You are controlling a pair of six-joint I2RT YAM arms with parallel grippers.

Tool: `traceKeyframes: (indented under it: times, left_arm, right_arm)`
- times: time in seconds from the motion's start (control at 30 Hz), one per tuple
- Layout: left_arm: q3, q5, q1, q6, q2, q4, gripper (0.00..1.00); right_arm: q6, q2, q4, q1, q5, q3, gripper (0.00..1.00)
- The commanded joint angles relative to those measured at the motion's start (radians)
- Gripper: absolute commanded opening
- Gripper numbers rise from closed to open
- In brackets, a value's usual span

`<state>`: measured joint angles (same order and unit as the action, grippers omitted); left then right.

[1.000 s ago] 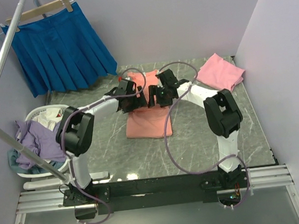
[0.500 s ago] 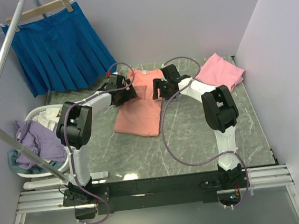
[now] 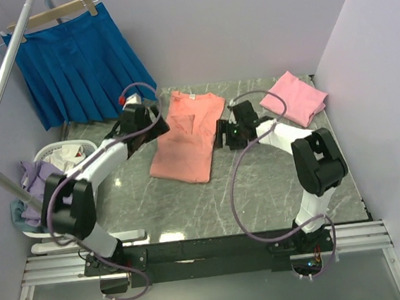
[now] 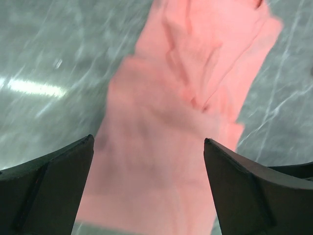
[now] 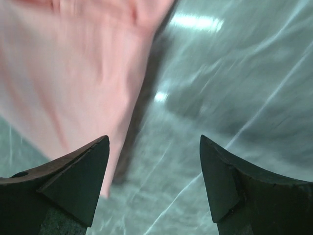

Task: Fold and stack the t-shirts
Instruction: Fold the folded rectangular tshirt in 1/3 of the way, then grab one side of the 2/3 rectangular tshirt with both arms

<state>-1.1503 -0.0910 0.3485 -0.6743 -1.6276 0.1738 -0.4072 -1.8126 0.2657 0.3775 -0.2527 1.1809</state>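
Looking down, salmon-orange t-shirt [image 3: 185, 141]: lies flat on the surface [image 3: 260, 187] as a narrow strip. Its collar is at the far end and its hem at the near end. The long axis runs far to near, and the hem leans slightly left.
Top view, pink t-shirt [image 3: 296, 98]: folded, well apart to the right of the salmon-orange t-shirt's collar end.
Top view, left gripper [image 3: 157, 128]: at the salmon-orange t-shirt's left edge, about midway along it, jaws wide and empty.
Top view, right gripper [image 3: 220, 134]: just beside the right edge, opposite the left one, jaws apart and holding nothing.
Top view, others: a blue skirt [image 3: 82, 62] hangs beyond the collar end to the left. A laundry basket [image 3: 48, 152] sits well to the left of the hem.
Left wrist, left gripper [image 4: 147, 142]: spread wide with no cloth pinched. The salmon-orange t-shirt [image 4: 195, 88] fills the gap below and stretches away. The picture is blurred.
Right wrist, right gripper [image 5: 153, 139]: wide and empty. The salmon-orange t-shirt [image 5: 73, 73] reaches only to its left finger, and bare surface [image 5: 234, 73] lies under most of the gap.
Key relation: the t-shirt lies between the two grippers, with its long axis crossing the line that joins them. The left one is nearer, already over cloth.
Likely next move: a crosswise fold, with each gripper taking one side of the same end.
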Motion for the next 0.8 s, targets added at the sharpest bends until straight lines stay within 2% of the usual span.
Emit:
traceKeyframes:
  times: [0.0, 0.03, 0.2, 0.4, 0.5, 0.53, 0.6, 0.63, 0.7, 0.73, 0.77]
  left_arm:
    - [0.190, -0.019, 0.001, -0.016, 0.104, 0.003, 1.00]
    - [0.269, -0.023, 0.003, -0.025, 0.132, -0.013, 1.00]
    - [0.458, -0.009, 0.001, -0.088, 0.167, -0.120, 0.99]
    - [0.508, -0.004, 0.001, -0.091, 0.127, -0.203, 0.98]
    - [0.506, 0.005, 0.001, -0.090, 0.106, -0.218, 0.93]
    - [0.505, 0.007, 0.001, -0.094, 0.103, -0.215, 0.92]
    - [0.509, 0.014, 0.001, -0.096, 0.104, -0.221, 0.85]
    - [0.512, 0.016, 0.001, -0.097, 0.106, -0.229, 0.81]
    - [0.520, 0.022, 0.001, -0.096, 0.104, -0.235, 0.61]
    - [0.523, 0.025, 0.001, -0.097, 0.103, -0.237, 0.50]
    - [0.526, 0.027, 0.001, -0.097, 0.100, -0.240, 0.24]
  right_arm:
    - [-0.073, 0.093, -0.091, 0.055, -0.109, -0.133, 0.80]
    - [-0.082, 0.113, -0.121, 0.061, -0.118, -0.156, 0.80]
    - [-0.149, 0.136, -0.230, 0.104, -0.181, -0.271, 0.79]
    - [-0.202, 0.101, -0.263, 0.193, -0.180, -0.290, 0.77]
    - [-0.243, 0.073, -0.319, 0.218, -0.200, -0.300, 0.69]
    - [-0.252, 0.072, -0.321, 0.224, -0.198, -0.302, 0.63]
    - [-0.277, 0.076, -0.342, 0.238, -0.181, -0.326, 0.61]
    - [-0.285, 0.079, -0.348, 0.238, -0.178, -0.334, 0.56]
    - [-0.300, 0.076, -0.364, 0.239, -0.177, -0.355, 0.50]
    - [-0.301, 0.076, -0.367, 0.239, -0.177, -0.362, 0.43]
    - [-0.298, 0.075, -0.368, 0.242, -0.168, -0.365, 0.39]
